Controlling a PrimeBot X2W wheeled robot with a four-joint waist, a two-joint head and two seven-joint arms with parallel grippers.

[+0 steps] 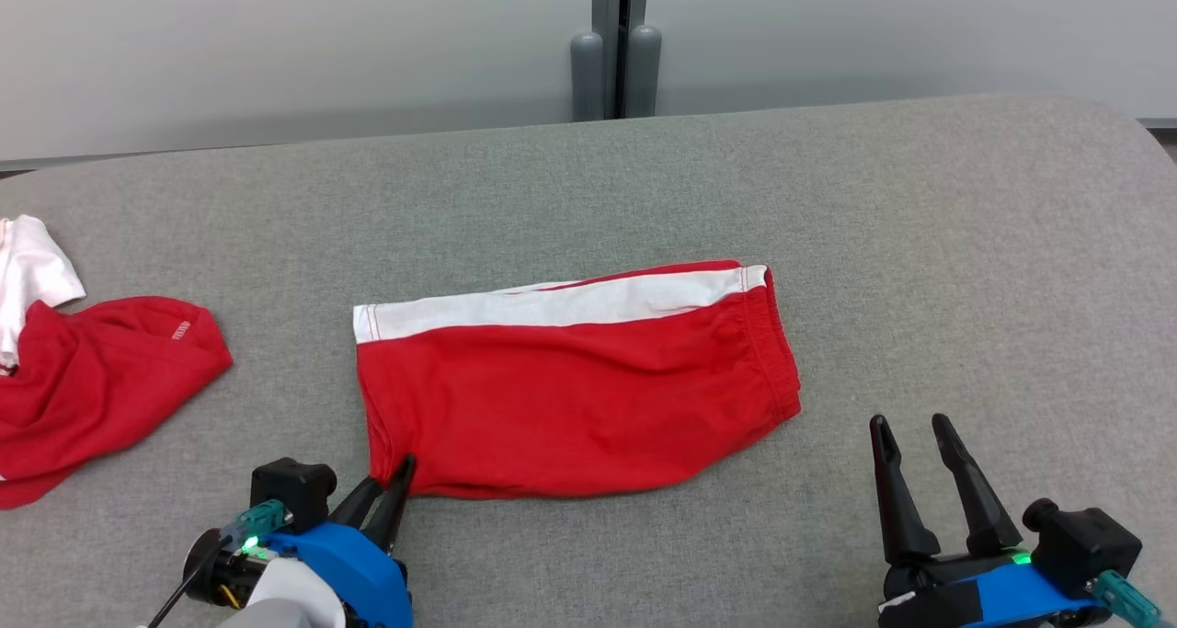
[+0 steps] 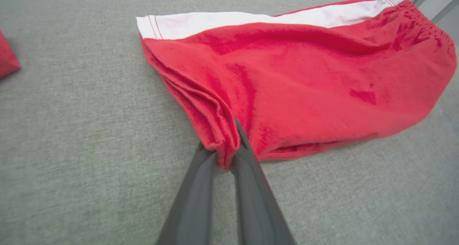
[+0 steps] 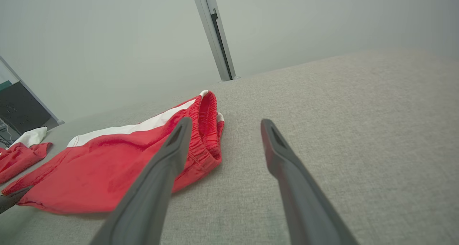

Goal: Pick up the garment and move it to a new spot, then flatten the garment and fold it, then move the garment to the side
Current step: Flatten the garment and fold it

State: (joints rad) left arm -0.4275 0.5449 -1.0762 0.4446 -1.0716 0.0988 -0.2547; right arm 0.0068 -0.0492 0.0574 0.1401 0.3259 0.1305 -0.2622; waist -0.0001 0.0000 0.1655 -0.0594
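The garment, red shorts with a white side stripe (image 1: 570,389), lies folded in half on the grey table, waistband to the right. My left gripper (image 1: 394,477) is shut on the shorts' near left corner; in the left wrist view the red cloth (image 2: 287,80) bunches between the fingers (image 2: 247,166). My right gripper (image 1: 910,435) stands open near the table's front right, apart from the shorts, with nothing between its fingers. In the right wrist view the elastic waistband (image 3: 206,130) lies just left of the open fingertips (image 3: 179,133).
A second heap of red and white clothing (image 1: 83,371) lies at the table's left edge. A grey post (image 1: 616,39) stands behind the table against a pale wall. The grey cloth surface (image 1: 965,269) stretches bare to the right.
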